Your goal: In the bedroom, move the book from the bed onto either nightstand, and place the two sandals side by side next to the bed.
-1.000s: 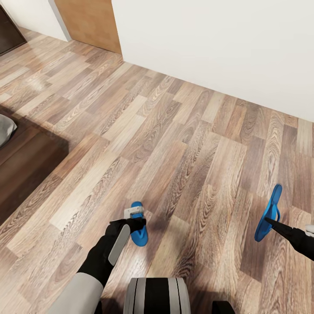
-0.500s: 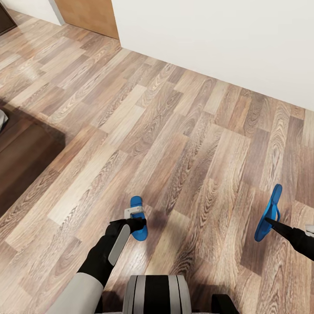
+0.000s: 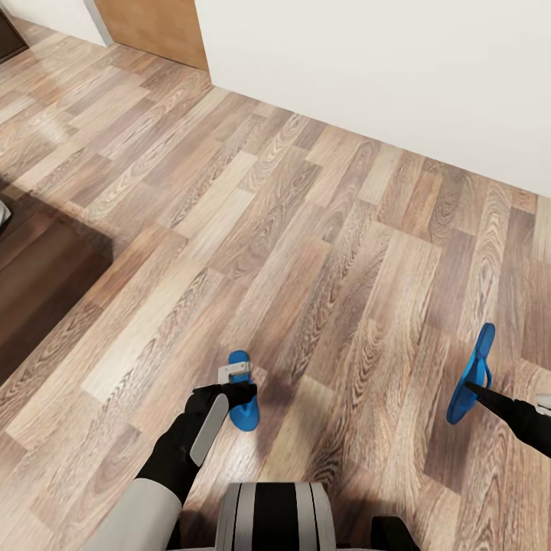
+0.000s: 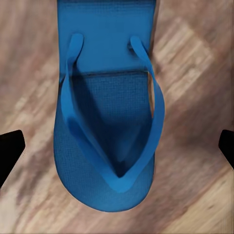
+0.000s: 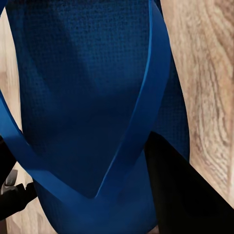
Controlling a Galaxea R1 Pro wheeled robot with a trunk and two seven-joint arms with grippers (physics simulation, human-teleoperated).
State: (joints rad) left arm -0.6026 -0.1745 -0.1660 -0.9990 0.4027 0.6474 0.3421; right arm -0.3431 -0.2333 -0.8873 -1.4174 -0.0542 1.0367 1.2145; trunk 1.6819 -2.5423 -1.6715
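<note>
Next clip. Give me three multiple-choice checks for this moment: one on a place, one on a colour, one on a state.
1. In the head view, the dark bed frame lies at the
A. left edge
B. right edge
C. top middle

2. Both sandals are
A. red
B. blue
C. black

3. The sandal at the right gripper is
A. flat on its sole
B. tipped up on its edge
C. under the bed

Key:
1 A: the bed frame fills the left edge of the view.
2 B: the left sandal and the right sandal are bright blue.
3 B: it shows edge-on, with the right gripper closed on it.
</note>
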